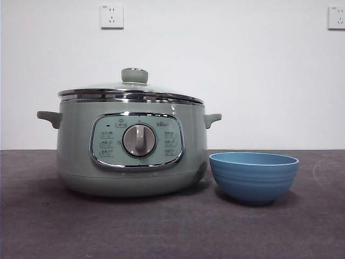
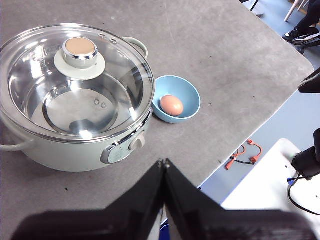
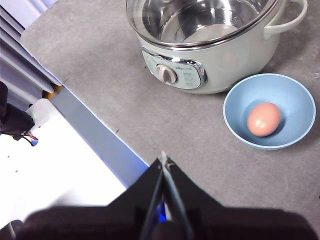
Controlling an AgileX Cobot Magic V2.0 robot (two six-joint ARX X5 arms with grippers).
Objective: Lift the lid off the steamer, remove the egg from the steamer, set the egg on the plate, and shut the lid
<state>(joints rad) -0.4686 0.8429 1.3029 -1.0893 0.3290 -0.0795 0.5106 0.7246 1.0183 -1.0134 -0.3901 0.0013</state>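
The pale green steamer (image 1: 129,148) stands on the table with the glass lid (image 1: 132,91) seated on its rim. From above, the lid (image 2: 75,80) covers the steamer (image 2: 70,145), whose inside holds no egg. The brown egg (image 2: 171,105) lies in the blue plate (image 2: 192,97), right beside the steamer. The right wrist view shows the same egg (image 3: 263,119) in the plate (image 3: 240,127) by the steamer (image 3: 225,65). My left gripper (image 2: 164,163) and right gripper (image 3: 163,159) are shut, empty, held back above the table's front edge.
The plate (image 1: 253,177) stands just right of the steamer in the front view. The grey table top (image 2: 225,60) ends near both grippers. An orange cable (image 2: 242,155) lies on the floor beyond the edge. Two wall sockets (image 1: 111,16) sit behind.
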